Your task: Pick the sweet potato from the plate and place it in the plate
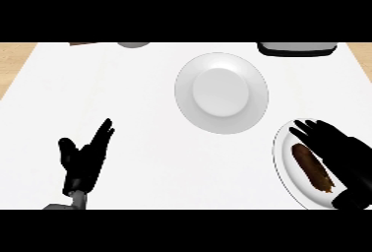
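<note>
Two white plates sit on the white tabletop, which fills nearly the whole view, with wood showing at its far left and right edges. The larger-looking plate lies at about one o'clock from the middle of the view and carries nothing. The second plate sits at about four o'clock, cut by the right edge, apart from the first. The right hand lies over this second plate, its fingers stretched straight toward eleven o'clock and not curled round anything. The left hand rests at about eight o'clock, fingers spread and straight, pointing toward one o'clock, holding nothing. The sweet potato, long and dark brown, lies on the second plate just beside the right hand's inner edge; whether they touch cannot be told. Along the far edge, a grey container with a dark rim at about one to two o'clock and a small grey object at about eleven o'clock are partly cut off.
</note>
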Robot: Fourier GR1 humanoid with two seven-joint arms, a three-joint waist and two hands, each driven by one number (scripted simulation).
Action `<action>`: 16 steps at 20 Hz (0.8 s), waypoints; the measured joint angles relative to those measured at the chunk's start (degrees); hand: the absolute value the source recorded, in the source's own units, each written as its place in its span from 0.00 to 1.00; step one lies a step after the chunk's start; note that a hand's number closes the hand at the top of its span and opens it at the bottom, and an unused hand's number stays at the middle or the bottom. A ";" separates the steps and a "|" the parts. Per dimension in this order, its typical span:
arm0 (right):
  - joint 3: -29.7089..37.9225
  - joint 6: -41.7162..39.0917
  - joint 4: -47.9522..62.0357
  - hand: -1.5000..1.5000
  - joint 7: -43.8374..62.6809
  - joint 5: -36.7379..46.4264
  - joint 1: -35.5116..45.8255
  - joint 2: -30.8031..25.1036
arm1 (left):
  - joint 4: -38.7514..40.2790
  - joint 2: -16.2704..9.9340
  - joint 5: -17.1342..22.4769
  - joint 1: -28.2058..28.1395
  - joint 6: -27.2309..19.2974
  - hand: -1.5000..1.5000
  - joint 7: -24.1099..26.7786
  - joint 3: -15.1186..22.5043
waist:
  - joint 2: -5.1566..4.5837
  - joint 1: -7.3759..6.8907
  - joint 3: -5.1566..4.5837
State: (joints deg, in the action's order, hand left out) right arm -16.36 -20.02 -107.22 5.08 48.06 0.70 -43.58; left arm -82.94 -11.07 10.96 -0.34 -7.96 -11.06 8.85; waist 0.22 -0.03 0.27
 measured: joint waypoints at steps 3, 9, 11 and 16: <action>-0.49 0.45 0.14 0.00 -0.77 2.78 -1.83 2.18 | 0.09 0.41 -0.67 0.06 0.55 0.50 0.11 -0.34 | 0.03 0.02 0.01; -1.17 3.55 3.23 0.00 -1.23 10.33 -2.38 4.99 | 0.50 1.19 -1.39 0.44 1.04 0.50 -0.33 -1.11 | 0.05 -0.03 0.04; -0.64 4.21 3.99 0.00 -1.44 12.23 -2.62 5.22 | 0.61 1.78 -1.81 0.41 0.90 0.50 0.08 -1.19 | 0.07 -0.01 0.06; 0.27 5.01 7.38 0.00 -2.38 16.00 -1.77 7.41 | 0.94 1.62 -1.53 0.20 2.75 0.50 0.95 -2.57 | 0.10 -0.07 0.07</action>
State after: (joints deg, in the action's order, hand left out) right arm -16.09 -15.01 -99.84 2.70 64.06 -1.07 -36.17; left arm -82.00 -9.46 9.44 -0.14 -5.21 -10.11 6.28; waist 0.32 -0.10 0.34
